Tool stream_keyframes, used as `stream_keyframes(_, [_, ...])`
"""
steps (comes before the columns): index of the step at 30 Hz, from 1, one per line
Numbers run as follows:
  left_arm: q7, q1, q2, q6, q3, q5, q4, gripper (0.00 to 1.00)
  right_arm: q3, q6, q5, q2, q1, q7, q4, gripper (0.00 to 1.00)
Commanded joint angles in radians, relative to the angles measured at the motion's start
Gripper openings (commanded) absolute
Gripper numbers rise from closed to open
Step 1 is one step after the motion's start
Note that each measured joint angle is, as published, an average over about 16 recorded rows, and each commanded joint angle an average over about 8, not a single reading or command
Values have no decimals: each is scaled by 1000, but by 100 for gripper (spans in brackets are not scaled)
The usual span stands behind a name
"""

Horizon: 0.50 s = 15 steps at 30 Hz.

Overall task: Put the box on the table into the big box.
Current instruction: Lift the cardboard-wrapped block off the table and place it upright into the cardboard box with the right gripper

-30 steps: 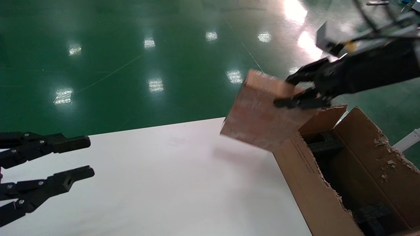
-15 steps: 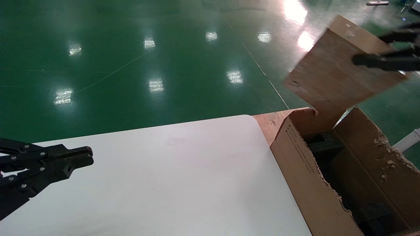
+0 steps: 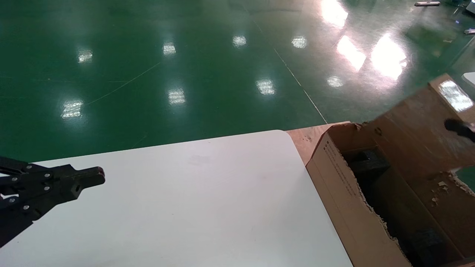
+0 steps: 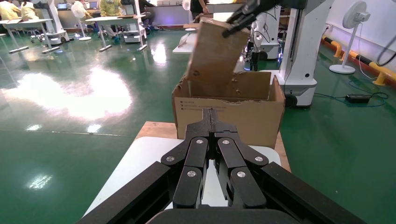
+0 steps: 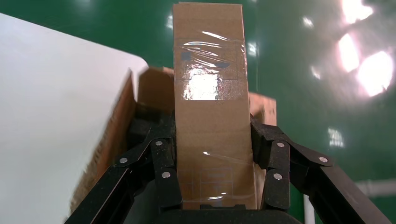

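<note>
Cardboard is the whole story at the far right of the white smooth bench [image 3: 193, 207]: the small flat brown closed box [image 3: 415, 137] hangs tilted in the air above the large brown torn-edged carton [image 3: 356, 207], its lower corner over the carton's far end and just at the rim. The right hand [image 5: 212, 158] has hold of it, one finger on each broad face and the narrow taped side turned toward the wrist camera, so the fingers are spread only as wide as the box is thick. From the head camera just one black fingertip [image 3: 458, 127] shows at the picture's edge, laid on the box's upper part.

What the next move turns on, as I judge it, is that the box's long axis runs out from the hand and slopes down toward the opening, with black foam [image 3: 367, 165] below it inside the carton. The box lies ahead of and beneath the hand, so lowering along that axis should carry the leading corner past the ragged edge; a catch on the torn far wall looks like the main risk.

The left hand [image 3: 79, 181] is parked over the near left of the bench, fingers pressed together and holding nothing, well apart from the carton.
</note>
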<state>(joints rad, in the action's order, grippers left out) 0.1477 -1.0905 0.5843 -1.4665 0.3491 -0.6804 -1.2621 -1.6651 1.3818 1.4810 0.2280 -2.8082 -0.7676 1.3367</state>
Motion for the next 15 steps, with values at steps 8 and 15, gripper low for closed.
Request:
stream_keyframes(8, [0, 0, 0, 0, 0, 0, 0, 0, 5, -51, -4, 169, 41, 7, 16, 0])
stream_keyframes(15, [0, 0, 0, 0, 0, 0, 0, 0, -22, -115, 5, 213, 53, 38, 12, 0])
